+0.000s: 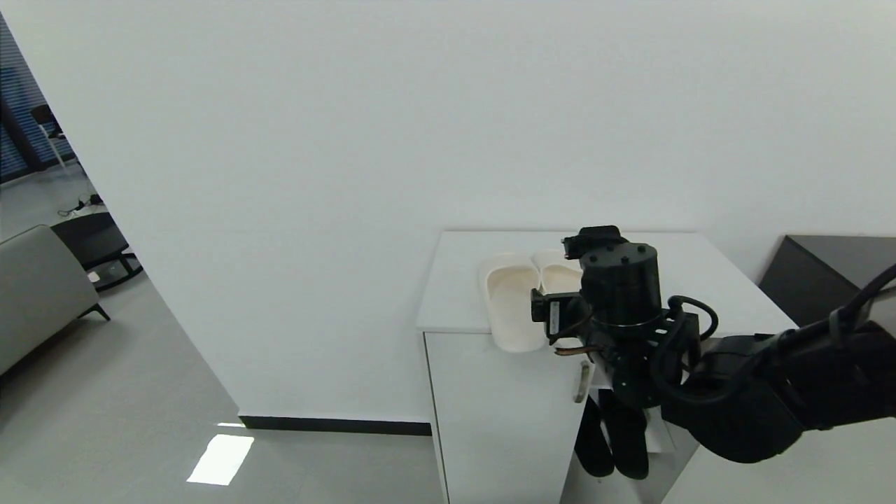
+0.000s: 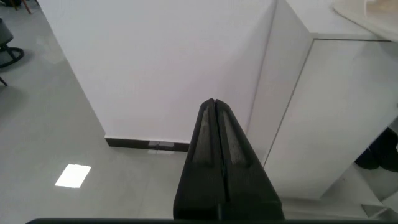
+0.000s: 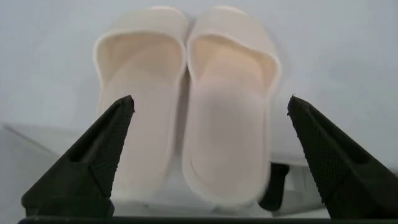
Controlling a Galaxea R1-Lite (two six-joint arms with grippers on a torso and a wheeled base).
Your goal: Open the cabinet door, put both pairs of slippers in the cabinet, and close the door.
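White wall stood behind the white cabinet. The black slippers were low down inside it. The cream slippers lay side by side on its top. The right gripper was wide open, holding nothing, with the cream slippers just in front. The left gripper was closed tight, empty, beside the cabinet.

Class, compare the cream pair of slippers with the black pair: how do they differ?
Colour: the cream pair is pale, the black pair dark. Place: the cream pair lies on top of the cabinet, the black pair lower, inside it. Shared: in each pair the slippers sit side by side.
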